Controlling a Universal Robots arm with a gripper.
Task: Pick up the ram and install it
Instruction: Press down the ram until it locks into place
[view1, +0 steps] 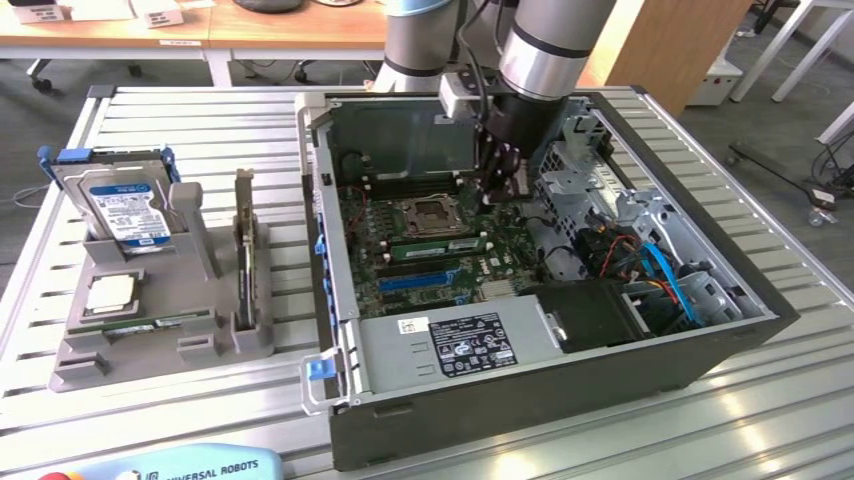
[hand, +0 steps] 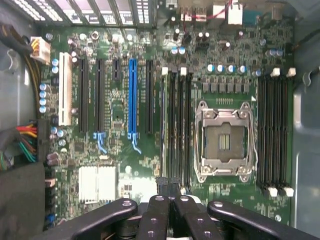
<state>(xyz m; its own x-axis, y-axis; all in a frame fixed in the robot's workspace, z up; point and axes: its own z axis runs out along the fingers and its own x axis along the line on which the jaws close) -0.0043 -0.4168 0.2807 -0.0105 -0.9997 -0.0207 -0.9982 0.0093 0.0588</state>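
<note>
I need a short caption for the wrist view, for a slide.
Shut fingers above the motherboard, at the memory slots beside the open processor socket.

Silver-grey arm (view1: 547, 50) with a black tool (view1: 498, 192).

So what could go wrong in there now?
The shut claw hangs over the black slots, right beside the open socket. If it drifts sideways, it might scrape the socket's bare middle. A green ram stick stands in a slot by the socket. Whether it is pushed fully in can't be told, so it might sit crooked.
</note>
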